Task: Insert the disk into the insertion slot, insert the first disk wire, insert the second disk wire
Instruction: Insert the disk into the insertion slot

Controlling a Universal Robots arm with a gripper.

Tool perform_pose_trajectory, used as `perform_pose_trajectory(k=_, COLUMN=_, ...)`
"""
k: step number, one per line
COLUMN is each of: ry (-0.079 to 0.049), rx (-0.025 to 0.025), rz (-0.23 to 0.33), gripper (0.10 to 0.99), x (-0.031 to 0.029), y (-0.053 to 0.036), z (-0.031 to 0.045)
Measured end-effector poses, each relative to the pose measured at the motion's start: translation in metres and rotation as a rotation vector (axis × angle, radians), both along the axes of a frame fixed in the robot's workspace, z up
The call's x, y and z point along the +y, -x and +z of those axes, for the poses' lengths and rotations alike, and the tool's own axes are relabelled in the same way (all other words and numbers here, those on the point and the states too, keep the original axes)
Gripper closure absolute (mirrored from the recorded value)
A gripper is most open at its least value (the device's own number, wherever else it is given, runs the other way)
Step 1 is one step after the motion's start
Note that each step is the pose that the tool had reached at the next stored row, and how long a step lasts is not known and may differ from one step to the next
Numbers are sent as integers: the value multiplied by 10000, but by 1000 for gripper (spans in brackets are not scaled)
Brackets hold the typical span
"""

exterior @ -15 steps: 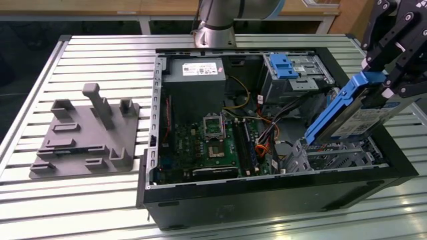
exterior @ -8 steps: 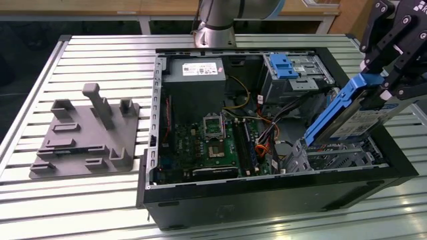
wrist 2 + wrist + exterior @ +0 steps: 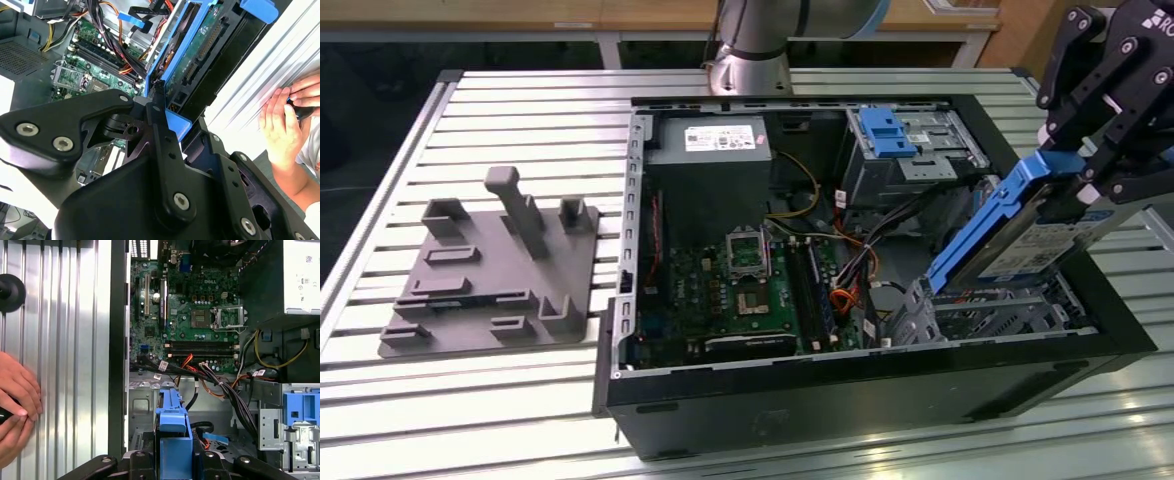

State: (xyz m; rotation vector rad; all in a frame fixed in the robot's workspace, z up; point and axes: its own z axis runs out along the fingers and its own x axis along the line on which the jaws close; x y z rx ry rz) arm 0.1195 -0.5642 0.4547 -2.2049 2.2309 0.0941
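My gripper (image 3: 1091,178) is shut on the handle end of the disk (image 3: 1014,235), a silver drive in a bright blue carrier. The disk hangs steeply tilted over the right front corner of the open computer case (image 3: 854,380). Its lower end sits at the mouth of the insertion slot (image 3: 987,312), a low silvery perforated cage. In the second wrist view black fingers (image 3: 159,130) clamp the blue carrier (image 3: 176,124), and the drive's green underside (image 3: 200,45) faces the camera. In the first wrist view the carrier (image 3: 172,427) points down at the cage (image 3: 142,405). Loose cables (image 3: 854,272) lie beside the cage.
A taller grey cage with a blue clip (image 3: 894,135) stands behind the slot. The motherboard (image 3: 734,290) and power supply (image 3: 714,140) fill the case's other side. A grey fixture plate (image 3: 494,270) lies on the slatted table. A person's hands (image 3: 15,407) rest beside the case.
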Motion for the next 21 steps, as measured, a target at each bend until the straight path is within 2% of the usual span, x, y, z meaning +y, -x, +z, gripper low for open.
perform_pose_trajectory(k=21, ry=-1, rx=0, rz=0, gripper=722, x=0, y=-6, z=-59)
